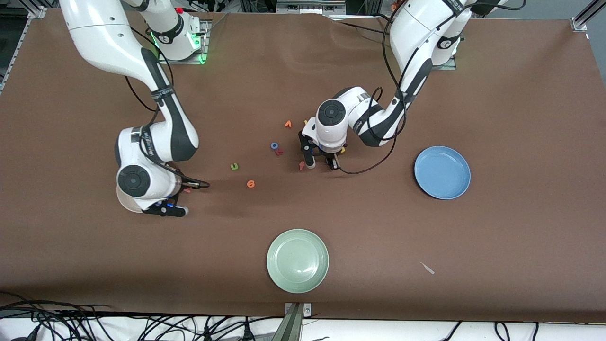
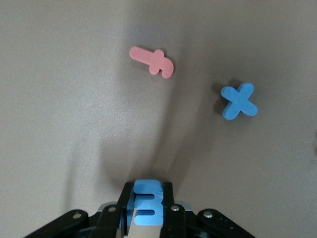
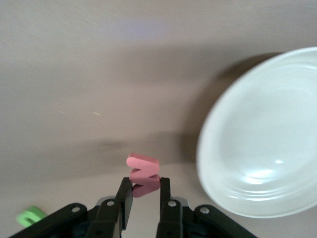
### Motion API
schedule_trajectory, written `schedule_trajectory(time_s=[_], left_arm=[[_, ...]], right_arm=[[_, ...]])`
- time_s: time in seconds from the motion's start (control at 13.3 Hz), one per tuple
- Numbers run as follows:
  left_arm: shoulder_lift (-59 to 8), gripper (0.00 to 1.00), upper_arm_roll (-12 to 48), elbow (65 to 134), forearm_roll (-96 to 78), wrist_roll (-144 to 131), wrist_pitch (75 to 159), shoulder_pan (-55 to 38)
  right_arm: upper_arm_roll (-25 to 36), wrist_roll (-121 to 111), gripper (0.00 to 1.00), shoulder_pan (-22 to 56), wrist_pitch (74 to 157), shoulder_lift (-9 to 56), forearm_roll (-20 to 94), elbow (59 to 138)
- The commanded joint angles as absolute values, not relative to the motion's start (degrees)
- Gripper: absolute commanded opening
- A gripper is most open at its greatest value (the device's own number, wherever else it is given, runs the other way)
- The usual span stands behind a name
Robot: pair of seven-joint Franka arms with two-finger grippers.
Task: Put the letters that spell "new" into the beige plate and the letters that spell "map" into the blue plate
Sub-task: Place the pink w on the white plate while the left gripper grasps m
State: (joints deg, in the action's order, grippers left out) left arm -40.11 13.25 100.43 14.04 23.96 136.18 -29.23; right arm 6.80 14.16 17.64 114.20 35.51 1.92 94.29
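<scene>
Right arm: glossy white rounded shells joined by black elbow and wrist sections; a dark round cap is showing on the end joint; a narrow black band with white lettering is wrapping the forearm; a thin black cable is looping alongside; green lights are glowing at its base, with a small red button on top.

Left arm: the same white shells and black joints; a dark round cap; black cables are trailing along it.

Right gripper: matte black body and fingers, with silver screw heads showing.

Left gripper: matching black body, matching silver screws.
</scene>
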Motion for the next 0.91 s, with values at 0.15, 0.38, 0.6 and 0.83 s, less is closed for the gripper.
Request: schedule_trajectory(time_s=[0.15,0.38,0.6,0.83], left_arm=[[-34.91,0.0,13.09,100.28,14.86,28.03,131.6,-27.42],[-30.16,0.0,13.18,97.83,14.77,28.3,119.14,-25.49],[-28.13,0.0,13.1,97.21,14.77,35.64,113.21,-20.5],[-28.13,0.0,13.01,97.82,14.85,51.37,113.03,-13.46]], right_arm=[[10.8,4.15,0.04,17.75,117.94,29.53,1.41,103.35],[12.91,-1.13,0.04,17.75,122.33,29.53,1.49,106.08],[13.62,-3.08,0.04,17.75,125.07,29.71,1.49,107.58],[13.54,-1.76,1.0,17.75,124.19,29.62,3.33,106.62]])
